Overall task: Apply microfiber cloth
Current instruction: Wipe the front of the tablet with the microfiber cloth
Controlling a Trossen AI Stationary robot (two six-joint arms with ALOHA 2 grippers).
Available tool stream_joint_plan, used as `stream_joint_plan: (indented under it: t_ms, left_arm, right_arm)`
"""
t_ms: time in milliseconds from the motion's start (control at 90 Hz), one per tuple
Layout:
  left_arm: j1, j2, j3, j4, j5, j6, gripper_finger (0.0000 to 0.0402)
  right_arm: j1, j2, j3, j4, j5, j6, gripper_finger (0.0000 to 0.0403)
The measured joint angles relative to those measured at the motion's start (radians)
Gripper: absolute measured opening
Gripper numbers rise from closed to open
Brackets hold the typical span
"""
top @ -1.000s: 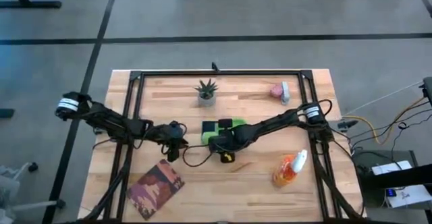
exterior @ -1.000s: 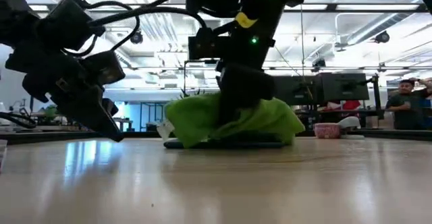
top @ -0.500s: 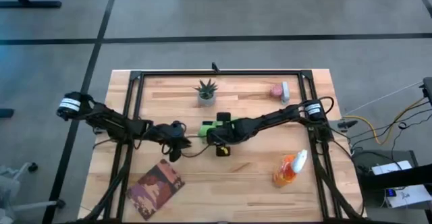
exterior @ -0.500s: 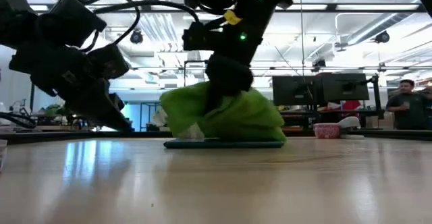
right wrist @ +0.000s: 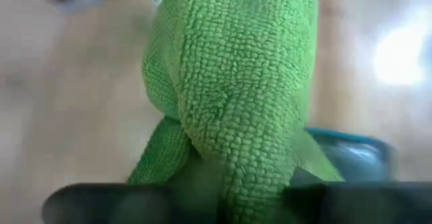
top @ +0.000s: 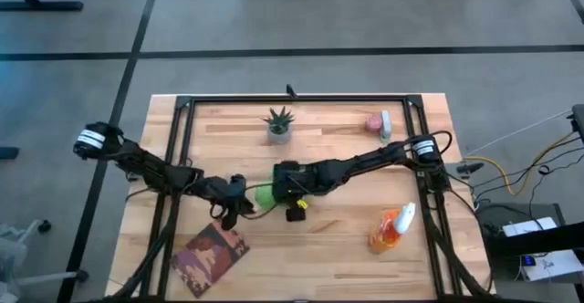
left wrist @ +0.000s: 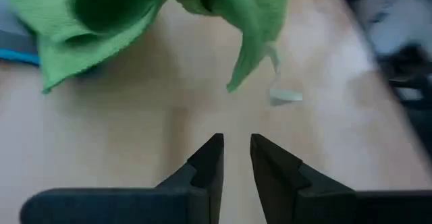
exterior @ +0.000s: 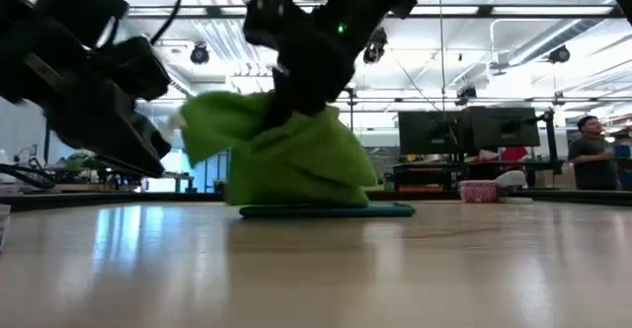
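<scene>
Cloth (right wrist: 233, 109) — nubby lime microfiber, bunched | right hand (top: 285, 186) pinching it | left hand (left wrist: 235, 158) narrow, empty

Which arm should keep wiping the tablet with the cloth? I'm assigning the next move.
The right. The right gripper is already shut on the microfiber cloth, bunched over the tablet. The left gripper is beside it, holding nothing, fingers nearly closed.

A light wooden table (top: 347, 257) fills the centre of the high view, with a black frame (top: 301, 99) along its edges; on it a potted plant (top: 279, 124) stands at upper centre; a pink object (top: 376, 122) lies at upper right; a spray bottle (top: 392, 228) lies at lower right; a brown booklet (top: 211, 254) lies at lower left; a dark tablet (exterior: 326, 209) lies flat at centre, the cloth (exterior: 281, 150) bunched over it.
</scene>
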Motion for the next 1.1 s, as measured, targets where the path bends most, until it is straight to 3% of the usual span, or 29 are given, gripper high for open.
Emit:
stream_joint_plan:
  t_ms: [144,233,478,722,1100]
  left_arm:
    - [-0.082,-0.029,0.000,0.000,0.003,-0.075,0.0059]
    - [-0.123,-0.034,0.000,0.000,0.003,-0.138,0.0059]
    - [-0.252,-0.001,0.000,-0.004,-0.009,-0.341,0.0059]
    - [-0.336,0.055,0.000,-0.023,-0.068,-0.425,0.0059]
    - [-0.336,0.098,0.000,-0.061,-0.121,-0.428,0.0059]
  right_arm:
    - [0.039,0.000,0.000,0.027,-0.193,0.046,0.0004]
    - [0.062,0.001,0.000,0.003,-0.210,0.139,0.0004]
    - [0.081,0.003,-0.046,-0.125,0.053,0.290,0.0003]
    - [0.054,0.005,-0.163,-0.036,0.061,0.361,0.0013]
    - [0.045,-0.011,-0.160,-0.050,0.137,0.338,0.0122]
